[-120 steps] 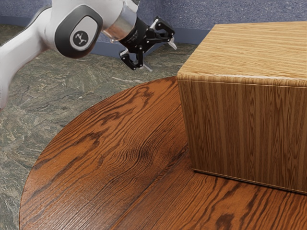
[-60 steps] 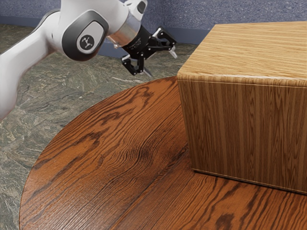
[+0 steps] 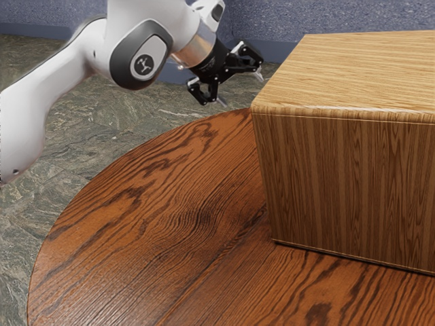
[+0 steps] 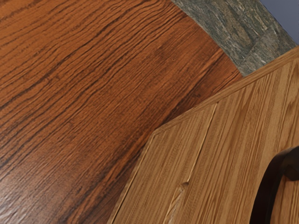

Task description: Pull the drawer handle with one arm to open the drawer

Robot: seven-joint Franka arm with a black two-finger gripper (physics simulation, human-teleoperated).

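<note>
In the upper left of the exterior view, the white seven-joint Franka arm [image 3: 61, 75] comes in and reaches toward the exterior view's right. It ends in the black two-finger gripper [image 3: 241, 89]. The gripper's fingers [image 3: 204, 94] are spread wide apart with nothing between them. One pale fingertip points toward the box and the other sits lower and nearer the table. The gripper hangs in the air above the far rim of the round, dark reddish-brown wooden table [image 3: 156, 231]. It is just beside the upper left corner of the light, straight-grained wooden cabinet [image 3: 346, 136] and does not touch it.

The cabinet fills the right side of the exterior view and stands on the table. Its top and one tall side face the camera. Behind the table lie a mottled grey-green stone floor [image 3: 81, 122] and a blue-grey wall [image 3: 326, 17] along the upper edge.

In the wrist view the cabinet's pale face [image 4: 187, 158] lies ahead of the hand, with a thin seam running along its grain. The task's thing, a dark curved drawer handle [image 4: 273, 191], stands out from that face, apart from the hand and ungrasped. Beside the cabinet the same view shows the table's red grain [image 4: 84, 93], and past its rim a strip of the floor [image 4: 243, 32]. Whether the drawer is pulled out at all cannot be told.
</note>
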